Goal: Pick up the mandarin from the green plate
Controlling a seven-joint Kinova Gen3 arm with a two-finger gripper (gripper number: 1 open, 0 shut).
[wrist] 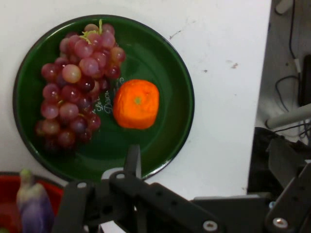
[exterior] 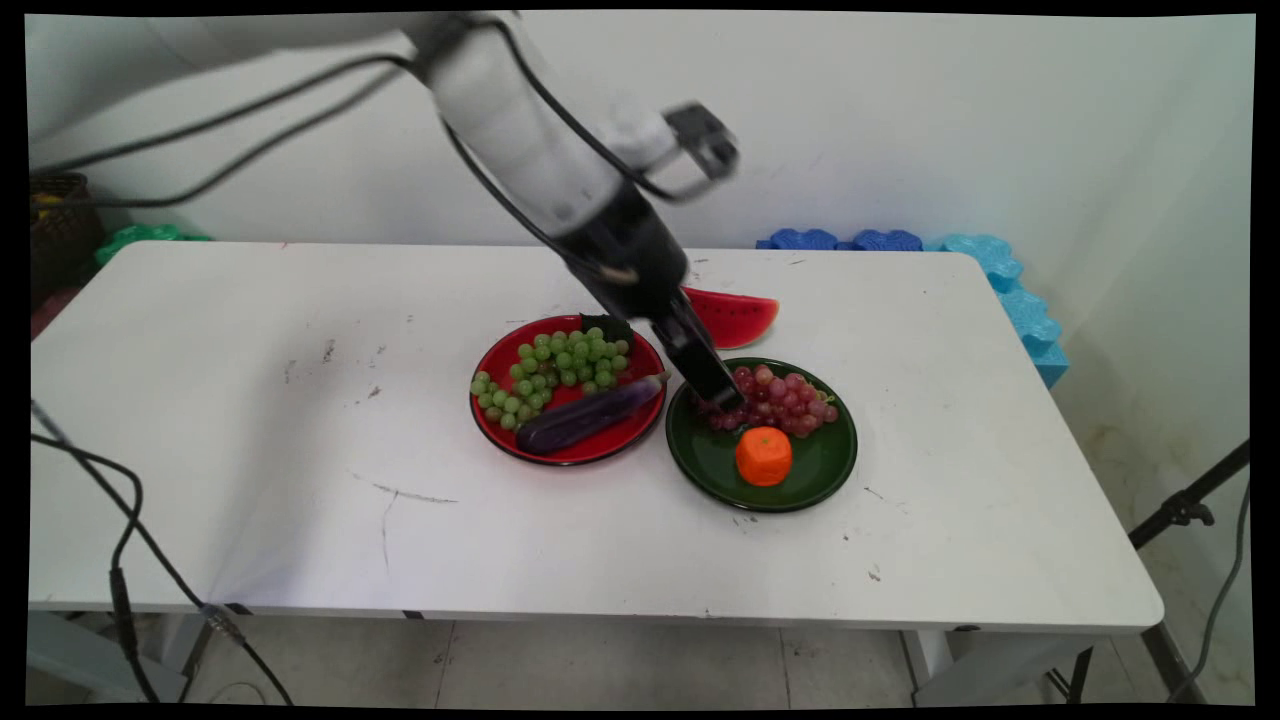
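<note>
The black gripper (exterior: 722, 398) is lowered at a slant over the far-left rim of the green plate (exterior: 830, 470), its tip at the edge of the red grapes (exterior: 782, 398); the fingers are parted wide, and nothing is held; the grapes lie on the far half of the plate, the orange (exterior: 764, 456) on the near half, just beside the bunch; this leaves a bare green margin on the plate's right and near sides. To the left, almost touching, the red plate (exterior: 640, 435) carries green grapes (exterior: 556, 370) and an eggplant (exterior: 585, 415) lying diagonally along its near edge, its stem end toward the green plate. A watermelon slice (exterior: 735, 315) rests on the white table (exterior: 250, 450) behind both plates, partly hidden by the arm. The table's left half, near strip and right end are open.
</note>
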